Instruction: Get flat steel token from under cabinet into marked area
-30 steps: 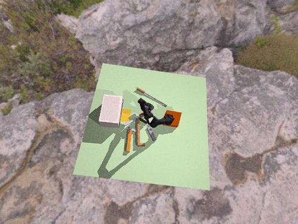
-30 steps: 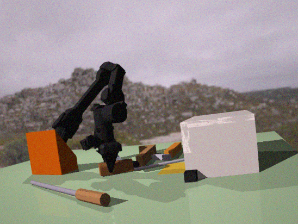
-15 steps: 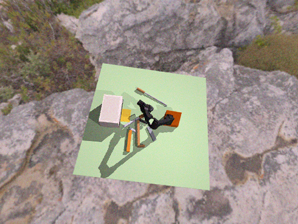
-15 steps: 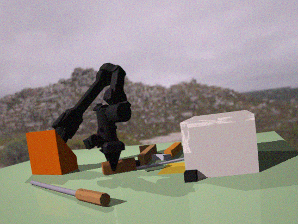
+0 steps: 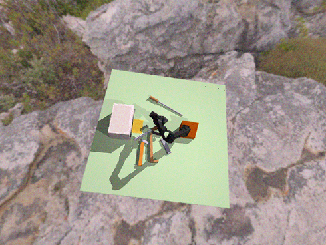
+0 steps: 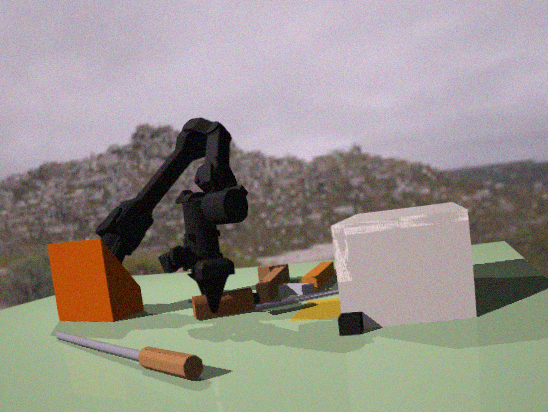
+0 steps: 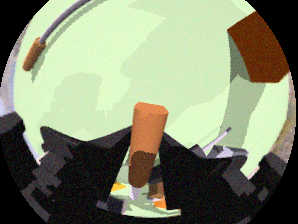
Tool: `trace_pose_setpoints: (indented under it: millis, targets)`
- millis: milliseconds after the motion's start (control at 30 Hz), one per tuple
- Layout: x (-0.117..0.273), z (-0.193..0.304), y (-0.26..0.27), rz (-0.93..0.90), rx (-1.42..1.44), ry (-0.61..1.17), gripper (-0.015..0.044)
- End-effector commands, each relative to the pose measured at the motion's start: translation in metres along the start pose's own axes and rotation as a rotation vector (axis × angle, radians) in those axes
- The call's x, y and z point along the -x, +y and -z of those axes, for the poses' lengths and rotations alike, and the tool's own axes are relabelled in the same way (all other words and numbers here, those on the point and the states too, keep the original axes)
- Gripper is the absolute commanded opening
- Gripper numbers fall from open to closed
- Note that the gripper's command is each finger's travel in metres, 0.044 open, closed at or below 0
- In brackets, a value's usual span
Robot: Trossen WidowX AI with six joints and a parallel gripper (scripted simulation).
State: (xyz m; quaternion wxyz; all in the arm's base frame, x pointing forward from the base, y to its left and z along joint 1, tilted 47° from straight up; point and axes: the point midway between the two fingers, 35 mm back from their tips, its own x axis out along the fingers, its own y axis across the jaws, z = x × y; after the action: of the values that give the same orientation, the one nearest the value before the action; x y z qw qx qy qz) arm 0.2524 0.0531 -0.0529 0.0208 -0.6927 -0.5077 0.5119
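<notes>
Gripper (image 5: 156, 128) (image 6: 215, 305) (image 7: 147, 131) and surroundings. Ahead, beyond the yellow patch (image 5: 137, 126) (image 6: 320, 310), the white box (image 5: 122, 119) (image 6: 405, 270) bars passage at table height; room lies above its top. To one side, an open lane separates the gripper from the loose rod (image 5: 154, 98) (image 6: 170, 362) (image 7: 34, 54). Opposite, the orange bar (image 5: 141, 153) (image 6: 318, 274) and brown hooked bar (image 5: 151, 147) (image 6: 272, 280) obstruct low travel. Behind stands the orange block (image 5: 194, 131) (image 6: 82, 280) (image 7: 262, 50).

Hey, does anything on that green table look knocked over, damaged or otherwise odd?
Nothing looks spilled or broken. The one untidy spot is in front of the pale box-shaped cabinet: a loose cluster of tools at mixed angles, including an orange bar beside a brown bent-ended bar.
</notes>
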Motion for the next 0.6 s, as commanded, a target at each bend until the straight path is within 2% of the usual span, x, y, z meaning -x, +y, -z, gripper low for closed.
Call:
trace_pose_setpoints:
  millis: [0,567]
  targets:
    - [0.001,0.006,-0.005,0.001,0.005,0.007,0.0000]
    - [0.001,0.018,-0.019,0.002,0.004,0.007,0.0000]
